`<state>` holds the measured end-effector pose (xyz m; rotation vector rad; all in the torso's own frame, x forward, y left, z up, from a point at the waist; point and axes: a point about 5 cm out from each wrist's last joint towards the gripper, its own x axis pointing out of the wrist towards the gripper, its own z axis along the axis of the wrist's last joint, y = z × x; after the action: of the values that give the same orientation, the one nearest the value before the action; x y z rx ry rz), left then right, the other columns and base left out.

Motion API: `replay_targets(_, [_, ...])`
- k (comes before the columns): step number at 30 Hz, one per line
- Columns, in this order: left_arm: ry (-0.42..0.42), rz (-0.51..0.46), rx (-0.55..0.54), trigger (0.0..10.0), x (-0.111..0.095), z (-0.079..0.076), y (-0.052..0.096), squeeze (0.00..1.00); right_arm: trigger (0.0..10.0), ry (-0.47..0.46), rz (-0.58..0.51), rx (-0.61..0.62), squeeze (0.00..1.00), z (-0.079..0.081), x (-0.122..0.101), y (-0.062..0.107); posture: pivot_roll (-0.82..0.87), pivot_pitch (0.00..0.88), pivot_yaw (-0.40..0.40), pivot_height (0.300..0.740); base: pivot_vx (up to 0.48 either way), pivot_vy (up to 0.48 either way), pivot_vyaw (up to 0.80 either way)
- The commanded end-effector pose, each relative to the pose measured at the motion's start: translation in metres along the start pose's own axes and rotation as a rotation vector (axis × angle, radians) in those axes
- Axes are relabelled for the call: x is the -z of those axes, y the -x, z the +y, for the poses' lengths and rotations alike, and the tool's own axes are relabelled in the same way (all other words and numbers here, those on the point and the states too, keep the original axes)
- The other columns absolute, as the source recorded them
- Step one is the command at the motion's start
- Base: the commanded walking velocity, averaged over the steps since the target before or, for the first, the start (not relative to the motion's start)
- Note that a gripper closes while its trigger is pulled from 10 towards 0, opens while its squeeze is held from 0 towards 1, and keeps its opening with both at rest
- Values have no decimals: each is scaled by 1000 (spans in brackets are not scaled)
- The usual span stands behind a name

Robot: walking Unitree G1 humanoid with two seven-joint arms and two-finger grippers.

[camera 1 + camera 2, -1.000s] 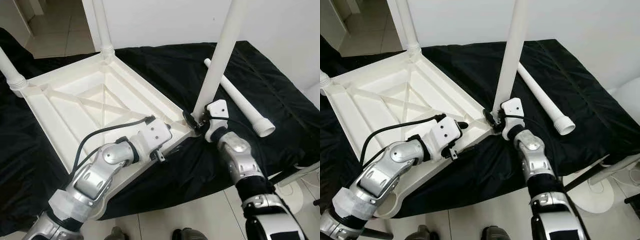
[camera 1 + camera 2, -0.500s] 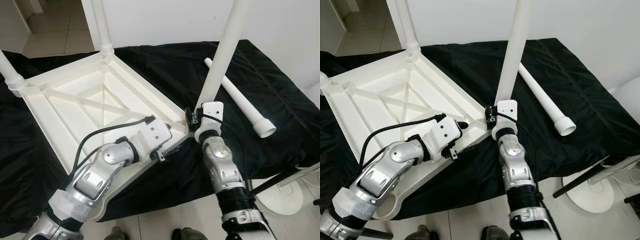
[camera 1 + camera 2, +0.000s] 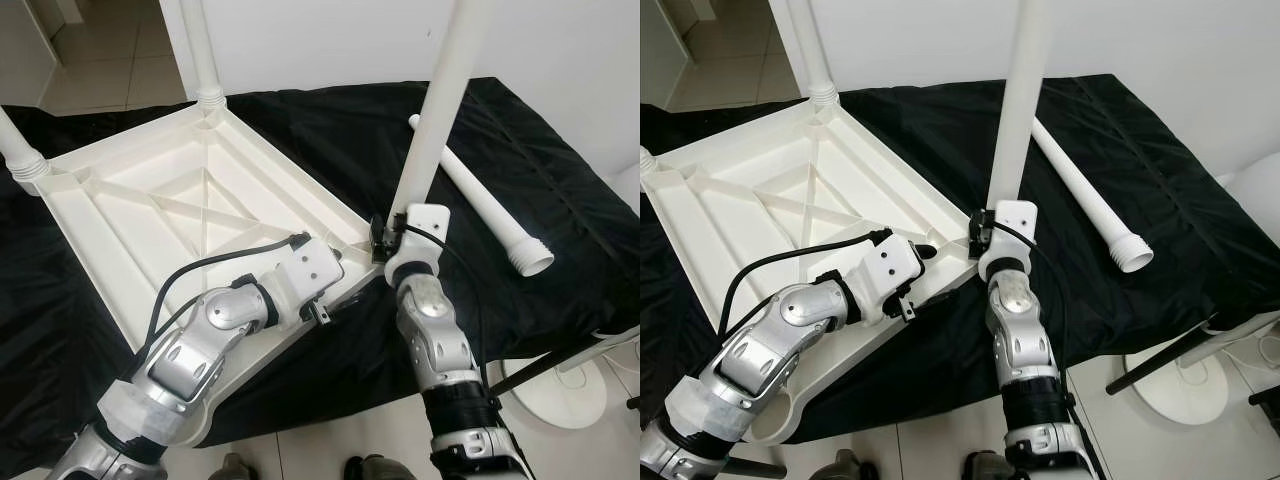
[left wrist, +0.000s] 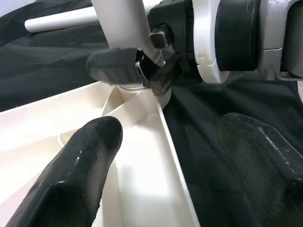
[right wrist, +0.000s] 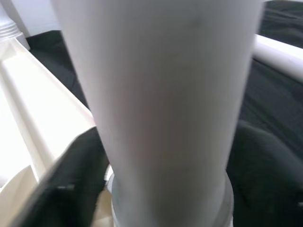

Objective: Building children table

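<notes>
We see a white plastic tabletop [image 3: 190, 200] lying upside down on a black cloth [image 3: 520, 170], its ribbed underside facing up. We take this tabletop as our landmark. Two legs already stand at its far corners: one leg [image 3: 200, 50] at the far corner by the wall, another leg [image 3: 18, 145] at the far left corner.

At the near right corner of the tabletop, our right gripper [image 3: 983, 226] pinches the base of an upright leg [image 3: 440, 100], its fingers pressed against the tube where it meets the corner socket. The right wrist view brings that tube up very close and blurred, with a dark finger [image 5: 78, 175] on each side and the threaded collar [image 5: 170, 208] at its foot, which the head views do not resolve.

Our left gripper [image 3: 345, 285] sits on the near edge of the tabletop, just beside that same corner. From the head views we cannot tell how its fingers stand, but the left wrist view shows them spread, one finger [image 4: 75, 175] over the white underside and the other finger [image 4: 260, 161] outside the rim over the cloth, gripping nothing.

A loose leg [image 3: 480, 195] lies flat on the cloth to the right of the tabletop, well apart from it. Beyond the cloth's near right edge, a round white base [image 3: 560, 390] rests on the tiled floor [image 3: 330, 435].
</notes>
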<state>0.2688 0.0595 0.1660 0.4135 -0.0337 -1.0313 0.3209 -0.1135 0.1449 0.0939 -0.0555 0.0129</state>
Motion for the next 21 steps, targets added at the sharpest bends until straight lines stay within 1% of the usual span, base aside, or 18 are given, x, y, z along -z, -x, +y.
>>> replay_targets(1, [-2, 4, 54, 10000, 0, -4, 0, 0, 10000, -27, -11, -8, 1000, -3, -5, 1, -85, 65, 21, 740, 0, 0, 0])
replay_targets(3, [-3, 4, 53, 10000, 0, -4, 0, 0, 10000, -21, -16, -32, 1000, -6, -8, 1, -85, 65, 21, 740, 0, 0, 0])
replay_targets(4, [-3, 5, 52, 10000, 1, -4, 0, 0, 10000, -16, -22, -58, 965, -9, -10, 0, -84, 61, 21, 740, 0, 0, 0])
replay_targets(7, [-3, 6, 51, 10000, 1, -4, 0, 0, 10000, -13, -26, -76, 965, -11, -11, 0, -84, 61, 21, 740, 0, 0, 0])
replay_targets(8, [-4, 6, 50, 10000, 1, -4, 0, 0, 10000, 14, -23, -133, 0, -16, -11, -2, -85, 56, 22, 740, 0, 0, 0])
replay_targets(10, [-6, 5, 50, 10000, 1, -3, -1, 0, 10000, 68, -21, -239, 0, -26, -12, -6, -83, 53, 23, 740, 0, 0, 0])
replay_targets(11, [-6, 5, 50, 10000, 1, -3, -1, 0, 10000, 68, -21, -239, 0, -26, -12, -6, -83, 53, 23, 740, 0, 0, 0])
replay_targets(13, [-9, 5, 49, 10000, 1, -3, -1, 0, 10000, 105, -18, -324, 0, -31, -12, -8, -82, 51, 24, 740, 0, 0, 0])
replay_targets(14, [-9, 5, 49, 10000, 1, -3, -1, 0, 10000, 105, -18, -324, 0, -31, -12, -8, -82, 51, 24, 740, 0, 0, 0])
replay_targets(15, [-10, 5, 49, 10000, 0, -2, -1, 0, 10000, 118, -16, -359, 0, -32, -12, -8, -82, 51, 24, 740, 0, 0, 0])
replay_targets(18, [-13, 5, 50, 10000, 0, -2, -1, 0, 10000, 182, -3, -530, 0, -33, -11, -12, -78, 50, 28, 740, 0, 0, 0])
replay_targets(19, [-13, 5, 50, 10000, 0, -2, -1, 0, 10000, 182, -3, -530, 0, -33, -11, -12, -78, 50, 28, 740, 0, 0, 0])
replay_targets(21, [-14, 5, 51, 10000, 0, -2, -1, 0, 10000, 194, 17, -595, 0, -34, -10, -14, -77, 49, 28, 740, 0, 0, 0])
